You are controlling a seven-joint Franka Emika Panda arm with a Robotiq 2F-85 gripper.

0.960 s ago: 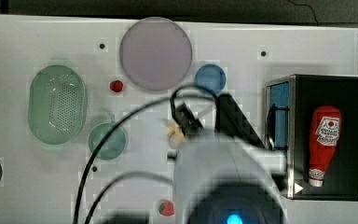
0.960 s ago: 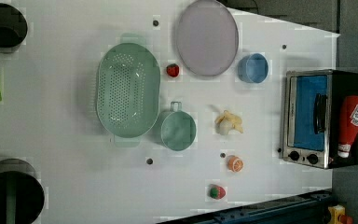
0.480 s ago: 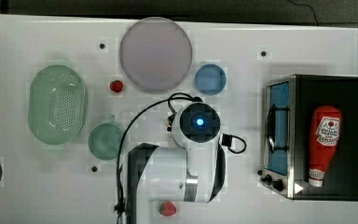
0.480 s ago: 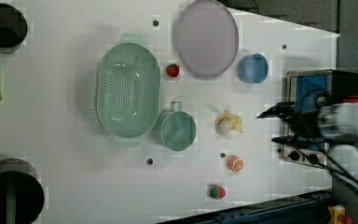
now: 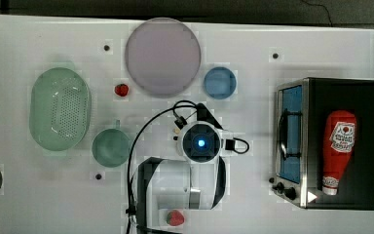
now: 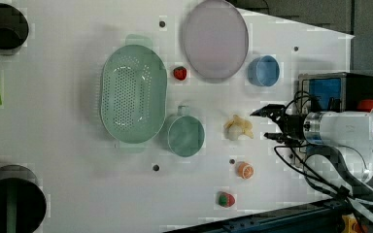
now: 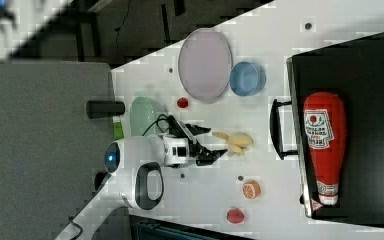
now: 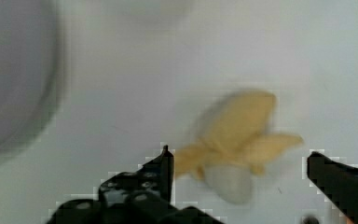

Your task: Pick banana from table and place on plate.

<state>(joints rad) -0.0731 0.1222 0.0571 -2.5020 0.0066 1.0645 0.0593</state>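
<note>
Gripper (image 6: 270, 124) w/ black fingers spread wide, well above banana (image 6: 238, 128): pale, stubby, peel splayed, lying on smooth white table (image 6: 68, 184). Flat round lilac plate (image 6: 215, 39) well apart.

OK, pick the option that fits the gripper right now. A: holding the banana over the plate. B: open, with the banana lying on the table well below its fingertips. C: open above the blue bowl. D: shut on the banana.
B: the gripper has its jaws spread, and the banana lies on the table, unheld.
</note>
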